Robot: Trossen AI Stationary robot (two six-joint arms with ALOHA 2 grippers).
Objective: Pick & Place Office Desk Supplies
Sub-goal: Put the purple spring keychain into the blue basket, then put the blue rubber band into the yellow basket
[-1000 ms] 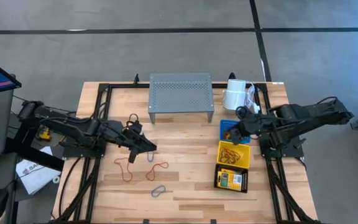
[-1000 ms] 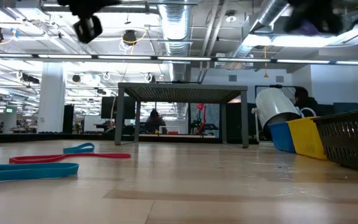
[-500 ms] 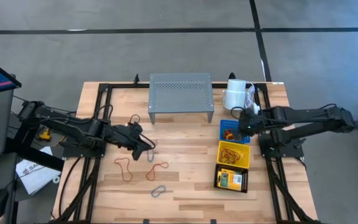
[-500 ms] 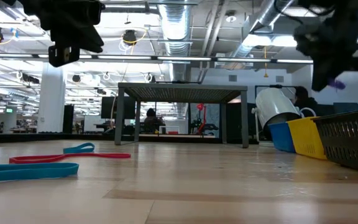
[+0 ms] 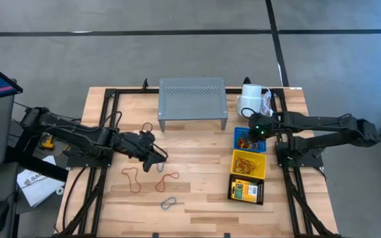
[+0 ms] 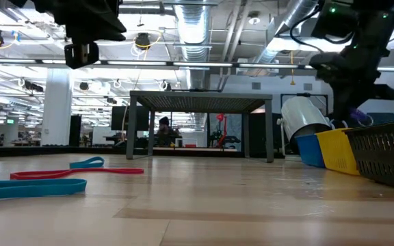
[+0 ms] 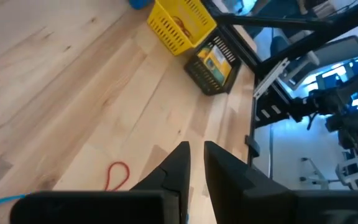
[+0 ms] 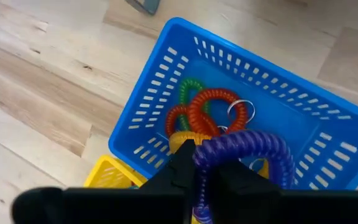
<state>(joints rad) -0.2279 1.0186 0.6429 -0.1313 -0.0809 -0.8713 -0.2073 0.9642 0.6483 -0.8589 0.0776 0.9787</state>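
We see right pincer [image 8: 194,163] clenched on purple coil [image 8: 241,149], now lowered over blue basket [image 8: 166,68]; left pincer [image 7: 194,163] nearly closed, empty.

baskets [image 5: 249,164]: row near the table's [image 5: 197,198] right edge
shelf [image 5: 192,102]: back edge, centre
loops [image 5: 152,182]: left of centre

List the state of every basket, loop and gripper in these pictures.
Right gripper: shut on purple coil, above blue basket.
Left gripper: shut, empty, above the table.
Blue basket: upright, holds red, orange and green coils.
Yellow basket: upright, holds orange loops.
Black basket: upright, holds a crayon box.
Table loops: lying flat, loose.
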